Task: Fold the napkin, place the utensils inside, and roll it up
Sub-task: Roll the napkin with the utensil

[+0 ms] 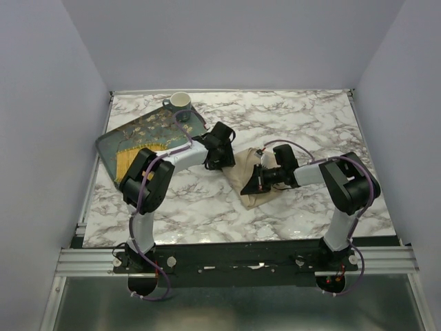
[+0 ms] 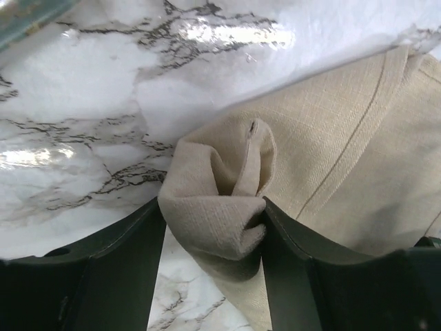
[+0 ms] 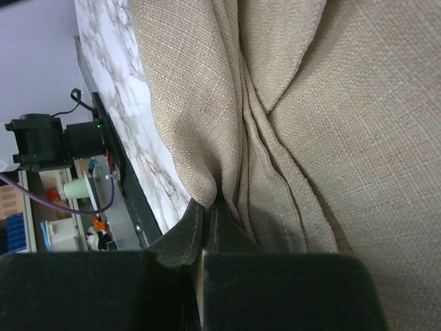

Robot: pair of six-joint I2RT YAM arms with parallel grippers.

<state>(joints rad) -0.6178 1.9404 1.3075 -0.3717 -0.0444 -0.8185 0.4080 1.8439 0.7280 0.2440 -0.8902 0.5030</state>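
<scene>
The napkin [image 1: 240, 176] lies rumpled on the marble table [image 1: 310, 124], a little right of centre, between my two grippers. On the left wrist view a hemmed edge runs across the flat part of the cloth [image 2: 331, 138], and one corner is bunched into a loose curl. The left gripper [image 1: 224, 160] has that curl between its fingers [image 2: 138, 262] - the jaws stand well apart, but the cloth fills the gap and presses against both inner faces, and it is still closing on the napkin. The right gripper [image 1: 260, 181] sits over the near right part of the cloth; on its own view the jaws [image 3: 205, 224] are together with a thin fold pinched between the tips, long creases running away from them. Far left on the table sits a teal floral tray [image 1: 158, 127] - a mug [image 1: 180, 103] stands at its far corner.
</scene>
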